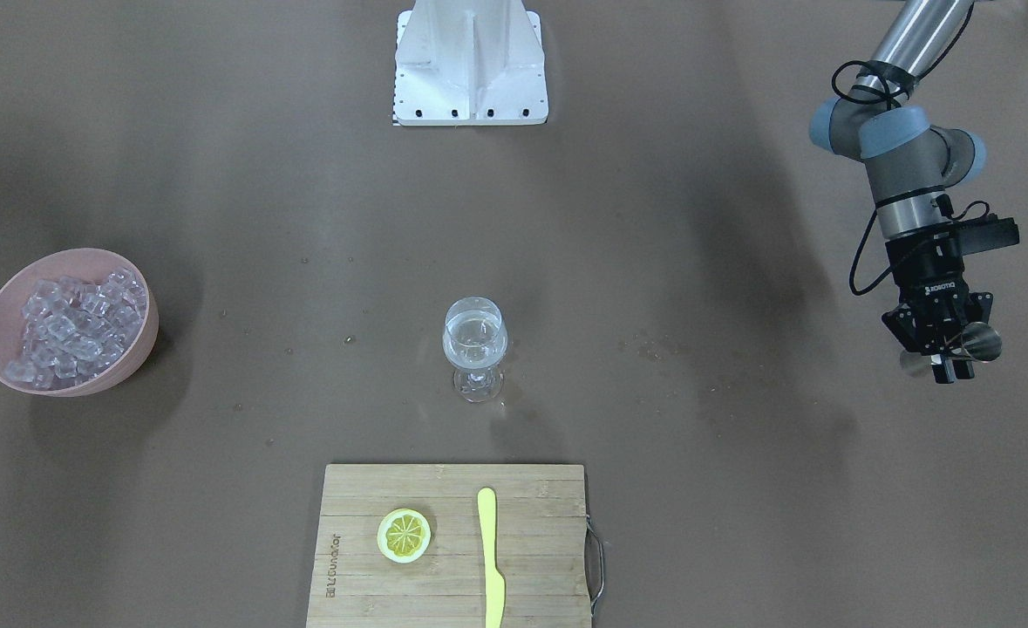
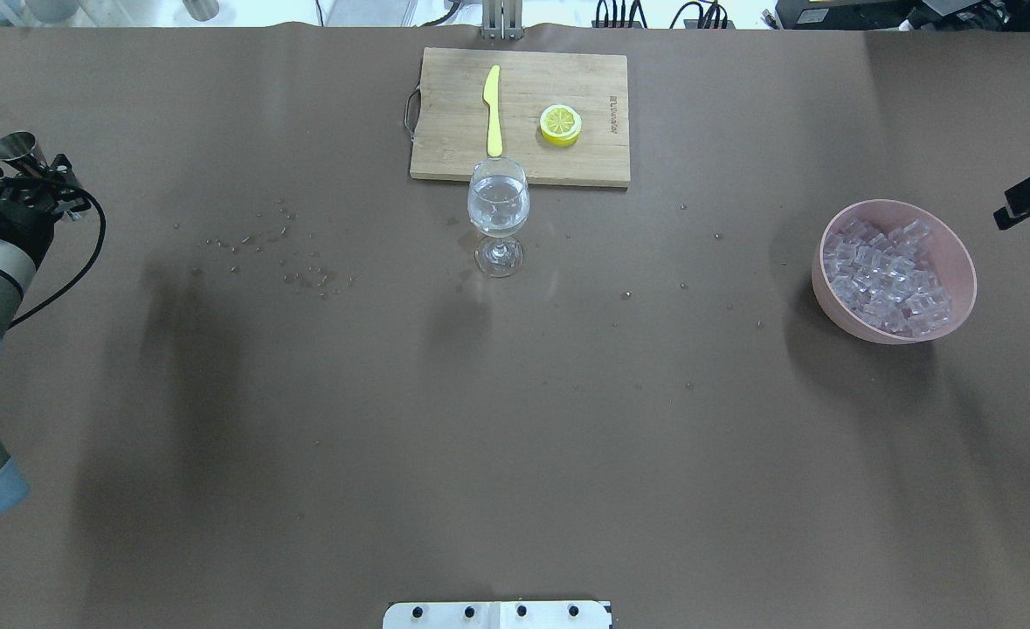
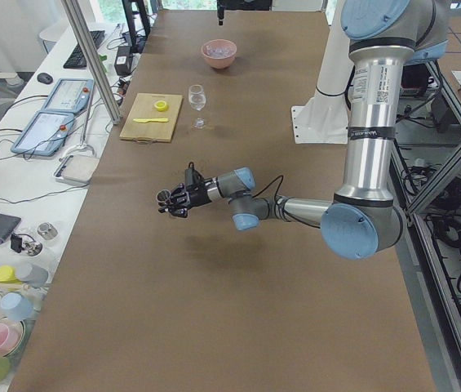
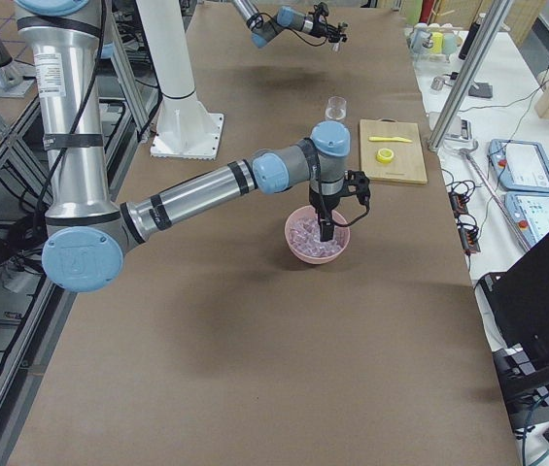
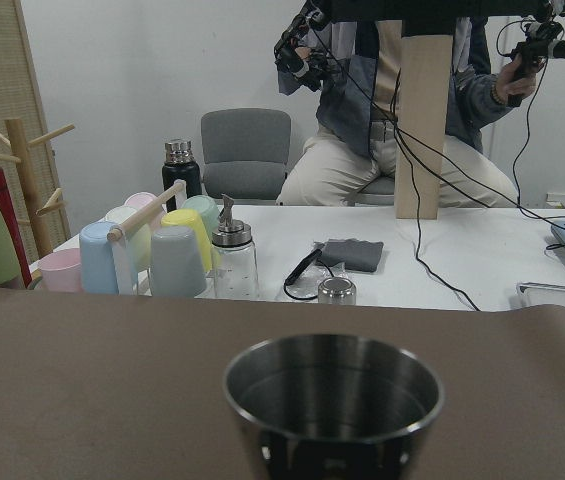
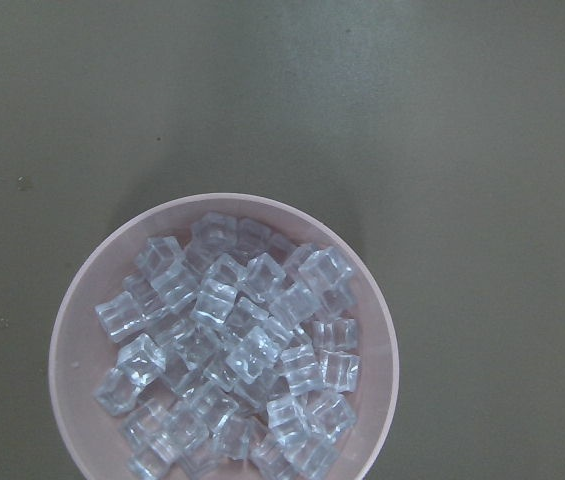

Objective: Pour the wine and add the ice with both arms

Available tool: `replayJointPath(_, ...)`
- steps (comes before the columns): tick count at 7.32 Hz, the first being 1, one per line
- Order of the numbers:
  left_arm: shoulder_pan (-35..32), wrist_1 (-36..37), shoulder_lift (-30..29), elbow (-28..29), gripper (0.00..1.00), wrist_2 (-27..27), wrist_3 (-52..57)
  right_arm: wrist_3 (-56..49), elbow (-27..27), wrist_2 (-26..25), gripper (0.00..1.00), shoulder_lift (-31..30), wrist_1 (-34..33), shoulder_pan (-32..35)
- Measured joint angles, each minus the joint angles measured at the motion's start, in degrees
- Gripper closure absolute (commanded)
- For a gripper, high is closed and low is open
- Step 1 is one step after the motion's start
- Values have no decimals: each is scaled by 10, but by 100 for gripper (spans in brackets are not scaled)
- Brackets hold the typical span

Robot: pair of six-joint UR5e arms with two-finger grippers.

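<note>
A wine glass [image 1: 475,343] holding a little clear wine [image 2: 499,208] stands mid-table. A pink bowl [image 1: 134,365] heaped with ice cubes [image 1: 73,324] stands at the robot's right end; the overhead view shows the bowl [image 2: 834,311] and ice [image 2: 886,275] too. My left gripper [image 1: 945,353] hangs over the table's left end, shut on a steel jigger cup [image 1: 977,342], which looks empty in the left wrist view [image 5: 332,400]. My right gripper [image 4: 325,231] points down over the bowl [image 6: 74,350]. Its fingers do not show clearly, so I cannot tell its state.
A bamboo cutting board [image 1: 548,541] at the far edge carries a lemon slice [image 1: 405,535] and a yellow knife [image 1: 490,558]. The white pedestal [image 1: 470,65] stands at the robot's side. Small drops [image 2: 287,262] mark the table left of the glass.
</note>
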Motion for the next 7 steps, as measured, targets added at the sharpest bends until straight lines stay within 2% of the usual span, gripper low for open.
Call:
replayJointPath(3,14,-18,-5,39,100,66,-49,11,5,-4,0,1,1,-13)
replayJointPath(7,108,-7,-53,63,100,188,-70,15,5,-3,0,2,1,-15)
